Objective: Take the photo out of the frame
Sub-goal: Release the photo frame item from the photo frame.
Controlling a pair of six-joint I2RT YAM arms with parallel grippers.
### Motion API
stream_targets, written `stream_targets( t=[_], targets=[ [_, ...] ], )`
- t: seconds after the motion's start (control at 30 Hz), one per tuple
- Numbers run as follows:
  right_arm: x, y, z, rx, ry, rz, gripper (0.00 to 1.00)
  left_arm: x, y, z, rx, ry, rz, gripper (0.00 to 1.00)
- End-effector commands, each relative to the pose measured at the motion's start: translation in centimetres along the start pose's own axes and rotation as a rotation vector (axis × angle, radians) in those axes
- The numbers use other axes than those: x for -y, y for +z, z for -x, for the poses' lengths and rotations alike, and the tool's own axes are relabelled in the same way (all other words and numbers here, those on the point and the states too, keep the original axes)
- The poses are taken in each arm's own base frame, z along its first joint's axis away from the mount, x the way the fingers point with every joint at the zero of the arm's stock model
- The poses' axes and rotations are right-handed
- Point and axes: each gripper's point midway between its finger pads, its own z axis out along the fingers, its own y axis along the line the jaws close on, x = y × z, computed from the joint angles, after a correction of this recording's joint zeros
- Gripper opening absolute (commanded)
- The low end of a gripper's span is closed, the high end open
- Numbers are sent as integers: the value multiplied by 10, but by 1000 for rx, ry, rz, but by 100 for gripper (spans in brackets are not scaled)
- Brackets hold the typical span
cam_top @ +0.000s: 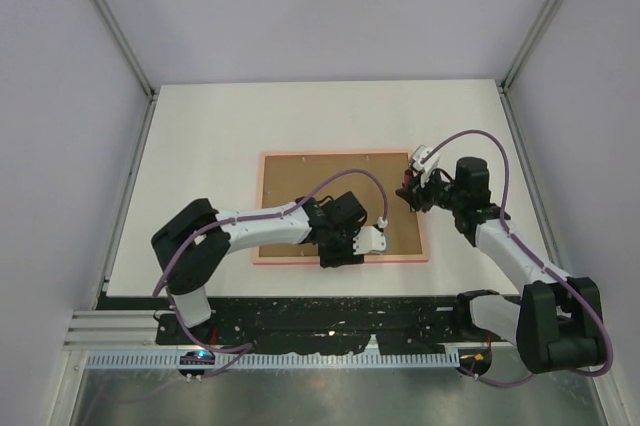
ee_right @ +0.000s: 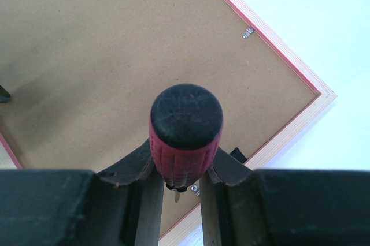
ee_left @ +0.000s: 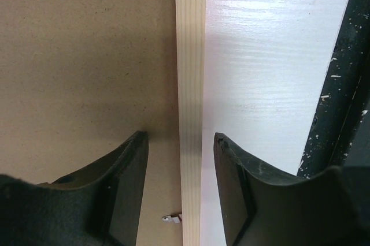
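The frame (cam_top: 262,208) lies face down on the white table, its pale pink rim around a brown backing board (cam_top: 300,186). The photo is hidden under that board. My left gripper (cam_top: 335,254) is at the frame's near edge. In the left wrist view it (ee_left: 180,142) stands open, with the rim (ee_left: 191,55) running between the jaws and touching neither. At the frame's right edge my right gripper (cam_top: 412,192) is shut on a red-handled screwdriver (ee_right: 186,125). The screwdriver's tip points down by a metal clip (ee_right: 196,189) on the board (ee_right: 115,38).
Small metal clips (ee_left: 171,218) (ee_right: 248,32) sit along the rim's inner edge. Bare white table (ee_left: 272,55) lies beside the frame, ending in a black strip (ee_left: 341,84) at the near edge. Grey walls and metal posts enclose the table.
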Motion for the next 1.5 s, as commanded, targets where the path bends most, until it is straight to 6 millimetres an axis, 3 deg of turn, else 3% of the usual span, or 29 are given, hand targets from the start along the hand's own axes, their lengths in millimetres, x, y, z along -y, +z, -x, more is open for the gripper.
stream_targets(
  t=[0.0, 0.37, 0.4, 0.53, 0.63, 0.83, 0.87, 0.9, 0.93, 1.23, 1.4, 1.47],
  targets=[
    [-1, -7, 14, 68, -115, 31, 8, 7, 8, 7, 11, -1, -30, 51],
    [-4, -7, -7, 97, -126, 89, 8, 15, 19, 1, -23, -3, -61, 44],
    [5, -11, -9, 102, -126, 63, 8, 16, 19, 1, -21, -5, -67, 43],
    [3, -12, -13, 108, -151, 72, 8, 18, 23, -2, -41, -2, -71, 54],
    [2, -14, -14, 109, -163, 70, 8, 18, 26, -4, -43, -3, -72, 55],
    [4, -15, -15, 125, -213, 40, 8, 19, 31, -8, -49, -1, -78, 45],
    [3, -15, -16, 126, -212, 38, 8, 19, 33, -9, -50, 3, -79, 39],
    [4, -15, -14, 135, -213, 36, 8, 20, 35, -10, -53, 3, -83, 26],
    [4, -15, -14, 134, -210, 37, 8, 20, 35, -9, -58, -1, -89, 22],
    [19, -18, -10, 131, -253, -48, 8, 23, 45, -21, -97, 5, -108, 18],
    [20, -19, -16, 94, -304, -37, 8, 26, 51, -42, -153, 37, -116, 17],
    [22, -17, -17, 82, -310, -32, 8, 26, 50, -41, -154, 39, -124, 13]
  ],
)
